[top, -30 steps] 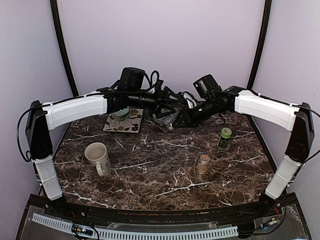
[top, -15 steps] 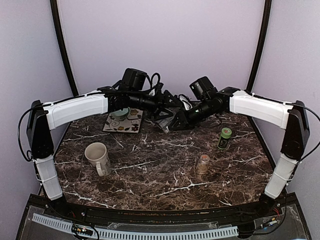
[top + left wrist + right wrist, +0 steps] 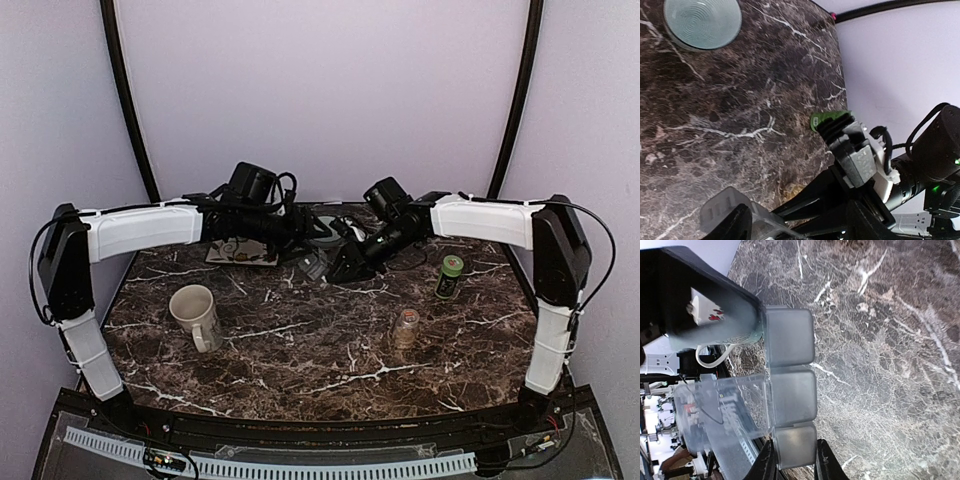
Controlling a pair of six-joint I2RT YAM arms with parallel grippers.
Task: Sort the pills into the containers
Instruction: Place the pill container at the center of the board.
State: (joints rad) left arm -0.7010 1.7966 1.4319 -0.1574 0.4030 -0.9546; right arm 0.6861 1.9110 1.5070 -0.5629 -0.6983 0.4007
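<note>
Both arms are stretching toward the upper centre of the overhead frame, wrists close together above the marble table [image 3: 300, 345].

Right gripper [image 3: 794, 460] is pinching the pill organizer [image 3: 790, 390] by its end compartment at the bottom of the right wrist frame. Its fingers are set narrow, one on each side. Three frosted lids are lying closed in a row, and a clear flap is standing open to their left.

Left gripper [image 3: 800, 224] is showing its fingers wide apart along the bottom edge of the left wrist frame. Something grey and translucent is lying between them; cannot tell whether they are clamping it. A round pale-green bowl [image 3: 702, 20] is sitting at the upper left of that frame.

Overhead:
- mug [image 3: 193, 308] is standing lower left
- green-capped bottle [image 3: 451, 275] is standing at right
- small clear bottle [image 3: 405, 327] is standing just below and left of the green-capped one
- patterned mat [image 3: 245, 252] is lying under the left arm
</note>
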